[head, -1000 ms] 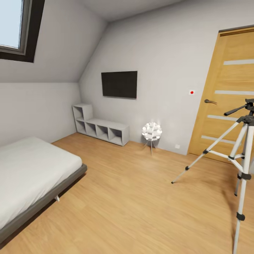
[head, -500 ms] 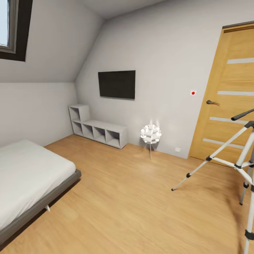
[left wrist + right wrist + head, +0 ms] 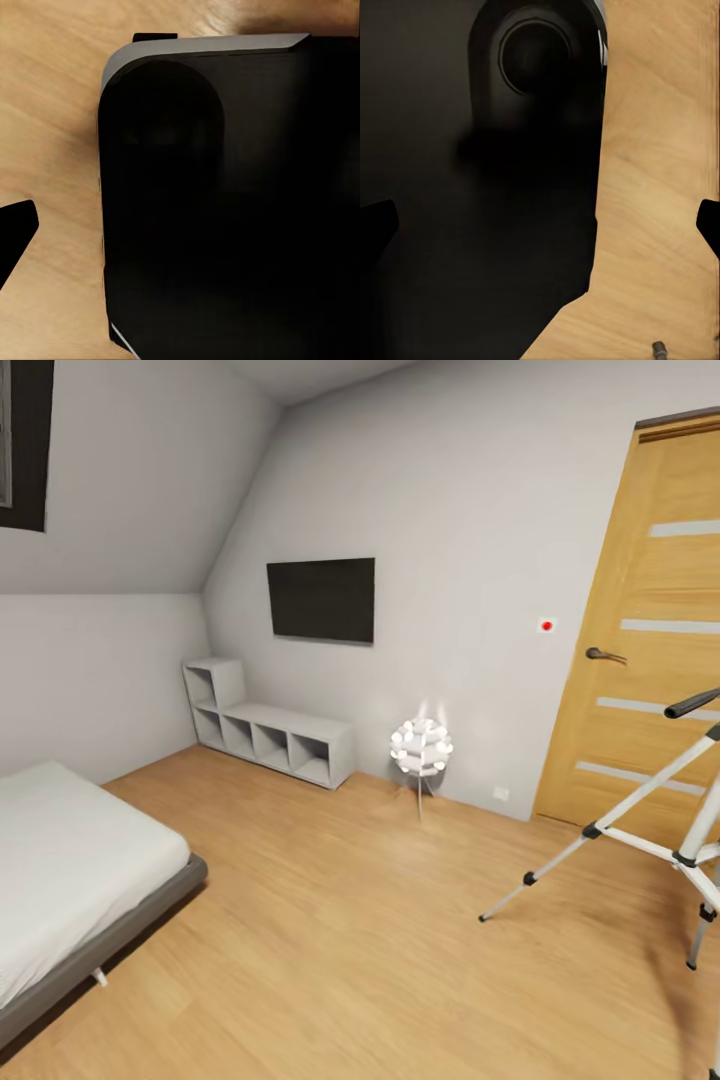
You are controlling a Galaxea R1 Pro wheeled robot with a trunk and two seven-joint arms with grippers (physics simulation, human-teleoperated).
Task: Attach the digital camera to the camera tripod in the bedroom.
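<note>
The left gripper [image 3: 15, 232] shows one dark fingertip at the frame edge over the wood floor [image 3: 52, 112], beside a large black rounded robot body [image 3: 225, 210]; whether it is apart or together cannot be told. The right gripper [image 3: 540, 225] has its two fingertips spread wide apart, nothing between them, above the floor and another black body [image 3: 480, 172].

From the head, the tripod [image 3: 640, 830] stands at the right on the floor, in front of the wooden door [image 3: 650, 630], its pan handle [image 3: 692, 703] angled up. Cube shelves [image 3: 265, 735] along the far wall look empty. A glowing lamp [image 3: 421, 748] stands between shelves and door, under-right of a wall TV [image 3: 321, 600]. The bed [image 3: 70, 880] lies at the left.
</note>
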